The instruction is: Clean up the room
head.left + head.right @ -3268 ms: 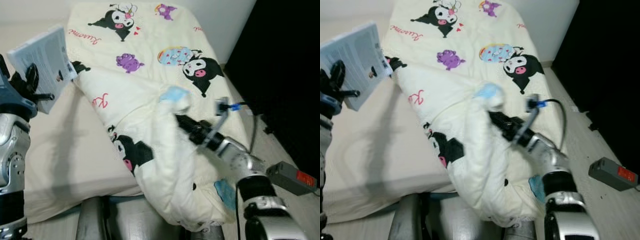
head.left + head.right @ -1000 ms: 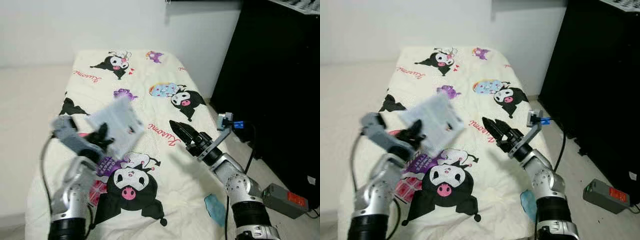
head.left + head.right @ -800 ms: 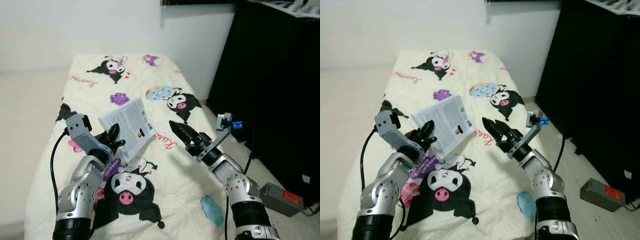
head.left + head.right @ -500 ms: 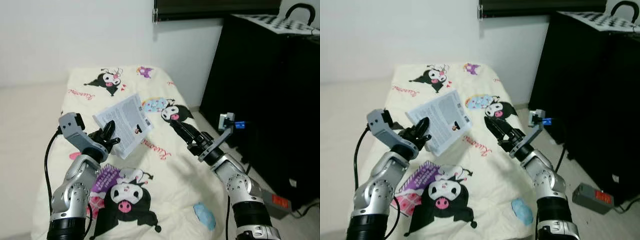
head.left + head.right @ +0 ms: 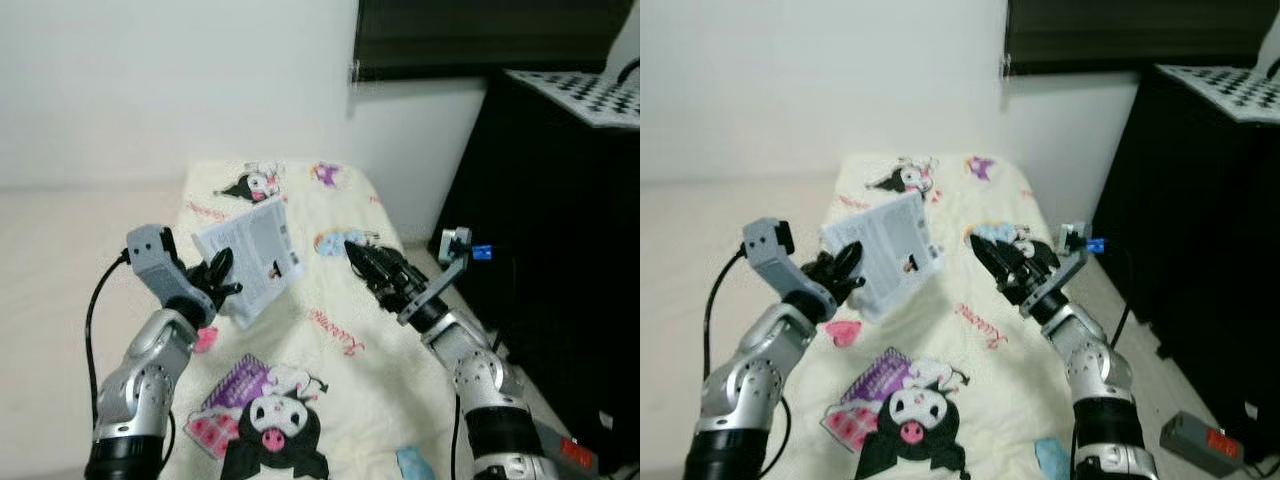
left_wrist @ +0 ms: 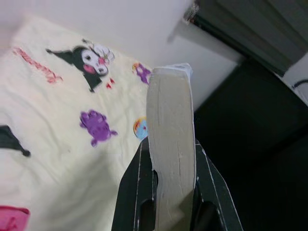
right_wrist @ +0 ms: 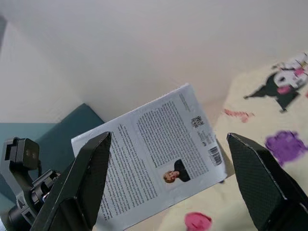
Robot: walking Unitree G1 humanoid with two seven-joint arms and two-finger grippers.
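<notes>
Between the left gripper's (image 5: 222, 272) clamped jaws sits a book (image 5: 250, 256); right gripper (image 5: 992, 255) gapes wide, empty, over the bed (image 5: 350, 340).

Plain white wall (image 5: 150, 80) behind, w/ a dark window (image 5: 470, 30) at upper right. Bed (image 5: 330, 350) runs lengthwise from that wall, cream cartoon-print cover. Tall black cabinet (image 5: 560, 230) along bed's right edge; checkered board (image 5: 585, 95) on top. Soft, even light.
</notes>
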